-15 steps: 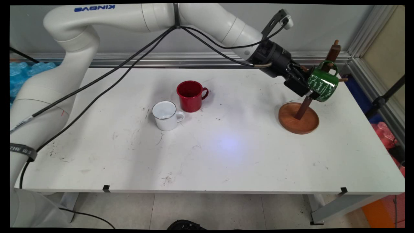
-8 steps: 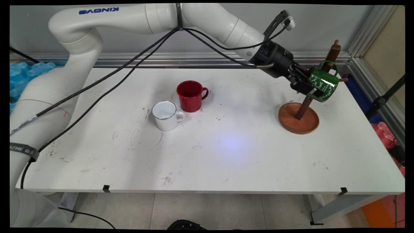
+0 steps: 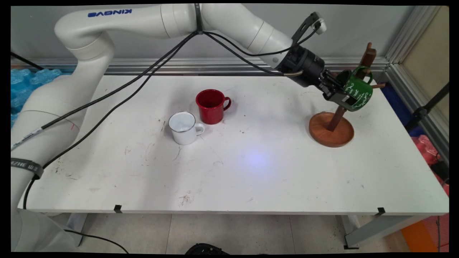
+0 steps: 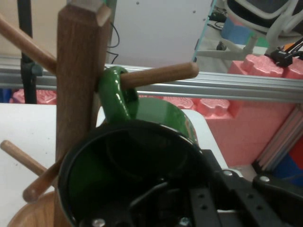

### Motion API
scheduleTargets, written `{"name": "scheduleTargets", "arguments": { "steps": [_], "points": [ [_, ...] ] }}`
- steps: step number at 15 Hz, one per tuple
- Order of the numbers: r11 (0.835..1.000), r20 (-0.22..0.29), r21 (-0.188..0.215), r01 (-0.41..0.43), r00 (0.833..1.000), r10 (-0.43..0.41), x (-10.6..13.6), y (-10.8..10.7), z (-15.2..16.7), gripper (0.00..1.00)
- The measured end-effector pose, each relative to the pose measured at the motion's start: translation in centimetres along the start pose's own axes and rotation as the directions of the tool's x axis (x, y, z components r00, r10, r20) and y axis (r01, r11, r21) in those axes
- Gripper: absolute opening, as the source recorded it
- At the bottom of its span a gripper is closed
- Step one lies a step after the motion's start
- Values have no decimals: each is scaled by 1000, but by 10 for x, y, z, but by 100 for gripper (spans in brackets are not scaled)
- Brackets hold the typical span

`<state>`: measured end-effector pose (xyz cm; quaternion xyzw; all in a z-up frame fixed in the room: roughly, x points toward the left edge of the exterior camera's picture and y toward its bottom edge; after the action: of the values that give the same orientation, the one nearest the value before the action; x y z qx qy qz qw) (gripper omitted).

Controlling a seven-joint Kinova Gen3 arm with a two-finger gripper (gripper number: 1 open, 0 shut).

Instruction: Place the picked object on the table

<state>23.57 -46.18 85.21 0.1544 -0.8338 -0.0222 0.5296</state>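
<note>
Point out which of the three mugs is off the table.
The green mug. Its handle is looped over a peg of the wooden mug tree, with the claw at its rim. The red mug and white mug stand on the table.

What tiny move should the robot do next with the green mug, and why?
Probably let go: open the jaws. In the hand view the green mug's handle is already looped over a peg of the wooden mug tree, while the gripper grips the rim.
</note>
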Motion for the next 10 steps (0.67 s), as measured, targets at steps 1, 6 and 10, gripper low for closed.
{"name": "scheduleTargets", "arguments": {
  "steps": [1, 6, 10],
  "points": [
    [1000, 1, -3, -1, 1000, 1, 0, 1, -1, 0],
    [1000, -2, -17, -10, 1000, 10, 5, 9, -7, 0],
    [999, -12, -28, -23, 1000, 23, 14, 17, -12, 0]
  ]
}}
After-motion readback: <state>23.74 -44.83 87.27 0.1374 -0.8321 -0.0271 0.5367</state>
